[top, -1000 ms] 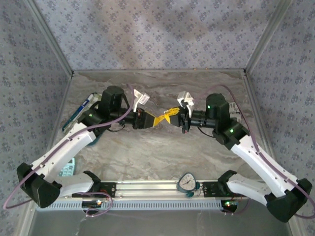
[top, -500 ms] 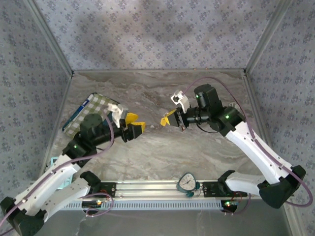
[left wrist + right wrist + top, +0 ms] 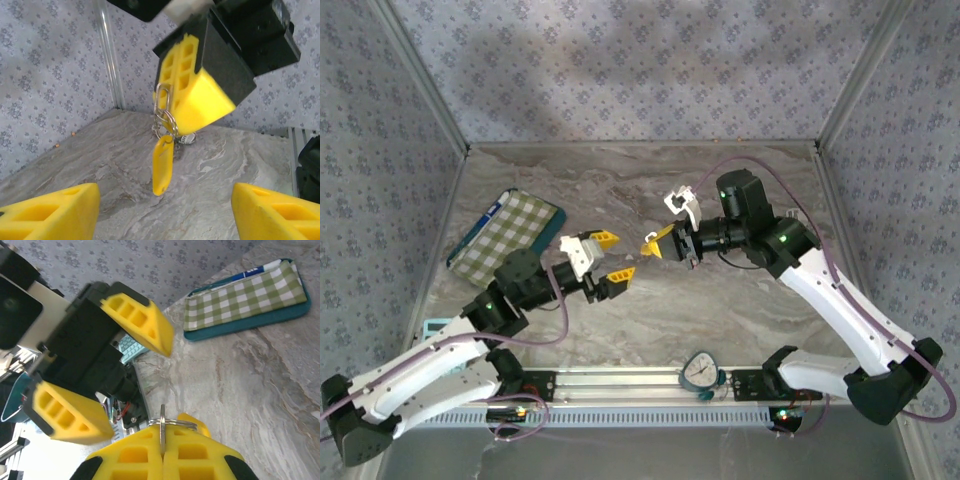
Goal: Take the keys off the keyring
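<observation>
My right gripper (image 3: 655,243) hovers over the middle of the table, shut on the silver keyring (image 3: 163,107), which sticks out between its yellow pads (image 3: 165,455). In the right wrist view the keyring (image 3: 163,426) stands edge-on in the closed seam. A small yellow key (image 3: 163,162) dangles from the rings, above the marble tabletop. My left gripper (image 3: 608,257) faces it from the left, open and holding nothing. Its yellow fingers (image 3: 55,212) frame the hanging key from a short distance, touching neither it nor the ring.
A green checked cloth (image 3: 506,238) lies on a teal tray at the back left of the marble table (image 3: 650,310). A small round timer (image 3: 700,372) sits on the rail at the near edge. A teal keypad object (image 3: 437,327) is at the near left. Patterned walls close three sides.
The left gripper has opened, let go and pulled back to the near left, away from the right gripper. The right gripper stayed shut on the keyring, shifting only slightly.
</observation>
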Robot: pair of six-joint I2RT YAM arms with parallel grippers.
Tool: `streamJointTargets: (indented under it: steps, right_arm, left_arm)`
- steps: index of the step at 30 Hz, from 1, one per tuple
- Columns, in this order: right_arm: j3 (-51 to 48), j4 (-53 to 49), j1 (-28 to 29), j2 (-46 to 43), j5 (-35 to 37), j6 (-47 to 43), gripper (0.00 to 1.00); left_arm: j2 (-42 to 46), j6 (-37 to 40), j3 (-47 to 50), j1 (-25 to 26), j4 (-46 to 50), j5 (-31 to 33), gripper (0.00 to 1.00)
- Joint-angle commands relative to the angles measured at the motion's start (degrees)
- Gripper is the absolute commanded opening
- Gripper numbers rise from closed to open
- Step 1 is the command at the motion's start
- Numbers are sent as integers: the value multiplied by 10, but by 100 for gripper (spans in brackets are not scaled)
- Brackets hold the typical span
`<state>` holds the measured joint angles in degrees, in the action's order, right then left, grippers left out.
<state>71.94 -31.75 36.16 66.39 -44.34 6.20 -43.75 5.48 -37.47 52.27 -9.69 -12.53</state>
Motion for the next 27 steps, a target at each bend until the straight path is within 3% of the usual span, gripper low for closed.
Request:
streamJointTargets:
  steps: [1, 19, 27]
  right_arm:
    - [19, 11, 4, -6, -35, 11, 0]
    - [27, -4, 13, -4, -52, 9, 0]
    - [45, -42, 15, 0, -45, 6, 0]
  left_arm:
    - [-22, 68, -30, 20, -35, 15, 70]
    - [-79, 84, -78, 33, -44, 29, 49]
    - [-81, 83, -77, 34, -40, 34, 31]
